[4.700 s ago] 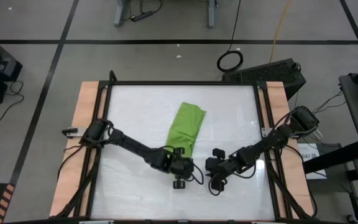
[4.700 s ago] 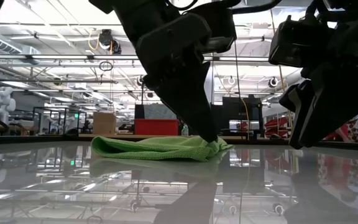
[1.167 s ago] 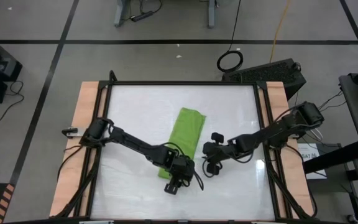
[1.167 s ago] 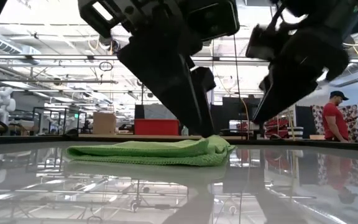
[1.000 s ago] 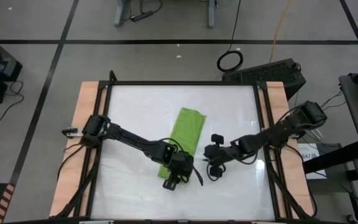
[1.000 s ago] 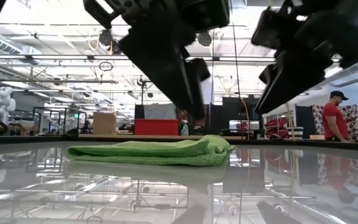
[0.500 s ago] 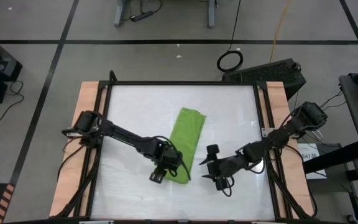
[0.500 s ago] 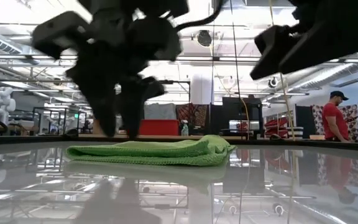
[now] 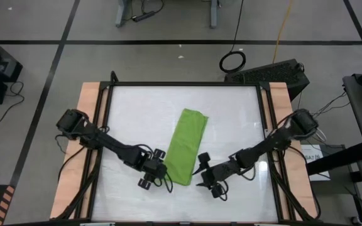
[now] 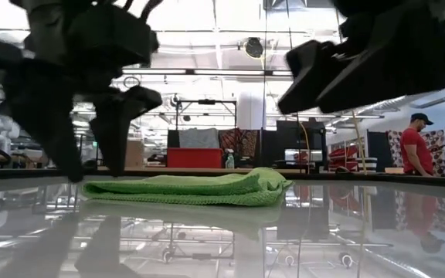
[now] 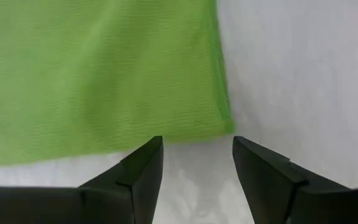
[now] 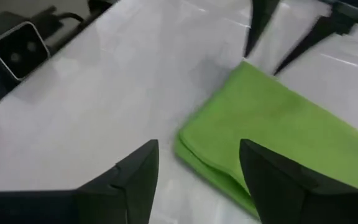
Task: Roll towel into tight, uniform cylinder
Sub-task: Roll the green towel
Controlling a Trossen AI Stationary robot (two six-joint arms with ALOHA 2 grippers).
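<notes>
Both grippers stand open and empty at the near end of the flat, folded lime-green cloth towel (image 9: 185, 145) on the glossy white table (image 9: 231, 113): left gripper (image 9: 158, 171) beside one corner, right gripper (image 9: 200, 171) beside the other.

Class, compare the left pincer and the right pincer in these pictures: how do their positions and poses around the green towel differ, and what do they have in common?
The left pincer sits at the left side of the towel near its front end; the right pincer sits at the right side. In the low view the left pincer's fingers point steeply down at the table, while the right pincer is angled more shallowly. Both are open, empty and clear of the towel.
</notes>
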